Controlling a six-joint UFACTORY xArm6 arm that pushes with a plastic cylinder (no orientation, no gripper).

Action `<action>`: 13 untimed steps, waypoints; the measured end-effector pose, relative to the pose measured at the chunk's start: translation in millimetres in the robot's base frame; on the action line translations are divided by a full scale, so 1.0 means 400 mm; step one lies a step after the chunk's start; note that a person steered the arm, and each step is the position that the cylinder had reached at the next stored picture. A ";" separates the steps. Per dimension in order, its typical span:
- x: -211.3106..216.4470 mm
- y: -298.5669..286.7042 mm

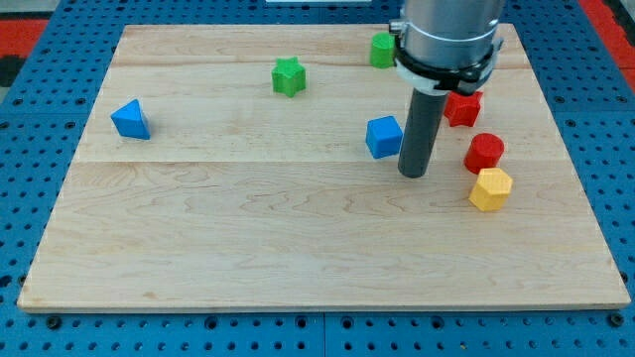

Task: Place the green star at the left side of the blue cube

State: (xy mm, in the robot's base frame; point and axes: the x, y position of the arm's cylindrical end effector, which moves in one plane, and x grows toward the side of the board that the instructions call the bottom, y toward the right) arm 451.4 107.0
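While my tip [414, 174] rests just right of the blue cube [384, 137], the green star [288, 76] lies well up-left of both, toward the bench's far edge. Having no jaws, the rod must circle beyond the star and push it back toward the cube's left side.

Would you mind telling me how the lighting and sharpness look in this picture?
Camera view: even, soft light, only faint shadows under the blue cube and green star; no glare on the wooden board; blocks look sharp; my tip is crisp, right of the cube.
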 end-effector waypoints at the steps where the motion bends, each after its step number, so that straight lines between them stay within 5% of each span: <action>1: -0.023 -0.059; 4: -0.023 -0.142; 7: -0.415 -0.197; 8: -0.515 -0.324; 11: -0.323 -0.315; 12: -0.436 -0.351; 13: -0.380 -0.361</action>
State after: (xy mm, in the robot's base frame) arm 299.6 -37.4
